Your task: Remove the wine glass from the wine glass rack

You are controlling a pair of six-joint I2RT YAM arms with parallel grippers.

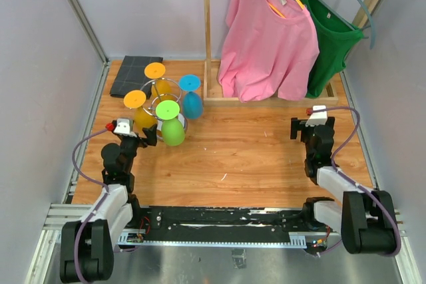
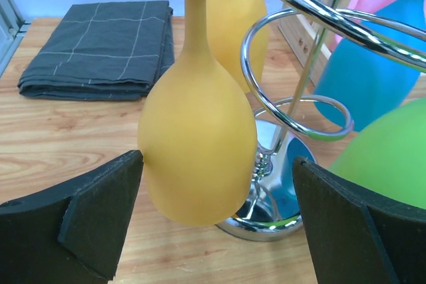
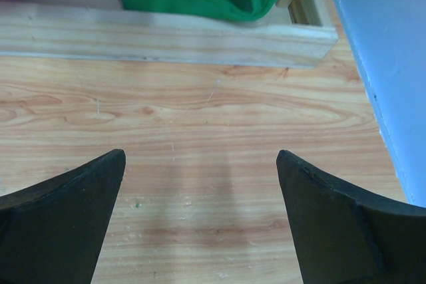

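The left end effector (image 2: 217, 157) is the nearer arm by far. Its fingers are spread wide and hold nothing. The yellow wine glass (image 2: 193, 131) hangs straight ahead of it, a little toward the left finger, with gaps showing on both sides. The glass's long axis is vertical: stem up into a wire loop of the chrome wine glass rack (image 2: 273, 225), bowl down and clear of the worktop (image 2: 66, 138). A green glass (image 2: 386, 157) crowds the right finger's side. The right end effector (image 3: 201, 154), also wide and empty, hangs well apart over bare wood.
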